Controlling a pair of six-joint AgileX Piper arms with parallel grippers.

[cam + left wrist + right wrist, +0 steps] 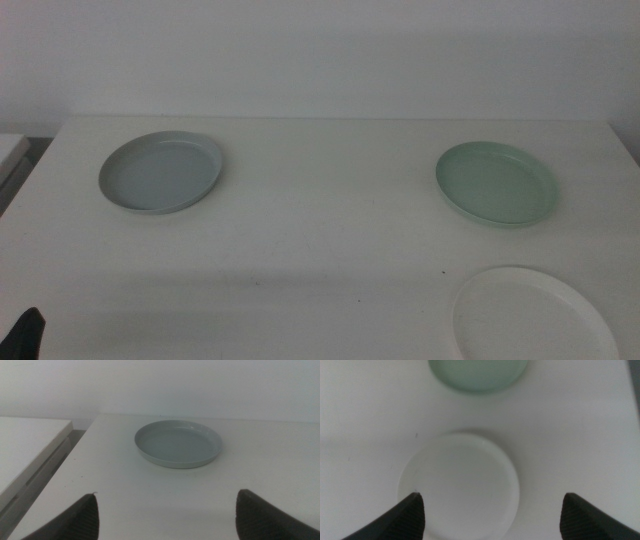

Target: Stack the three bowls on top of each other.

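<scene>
**Three dishes apart on a white table, both claws spread**

Nearest in the middle view, at the lower right of the frame, the white bowl [532, 318] lies flat on the white table [320, 230], its near edge cut off by the bottom of the picture. The right gripper [492, 510] hangs above it with its two dark jaws spread wide, holding nothing; the white bowl shows between them in the right wrist view. At the bottom left corner of the middle view only a dark tip of the left gripper [28, 333] peeks in. Its jaws too are spread wide and empty, as the left wrist view shows.

Farther back, at the right of the middle view, sits the mint green bowl [496, 182], apart from the white one. Across the table, at the upper left of the frame, the pale grey bowl [161, 172] rests by itself, well apart from the other two. Behind the table rises a plain pale wall [320, 55].
</scene>
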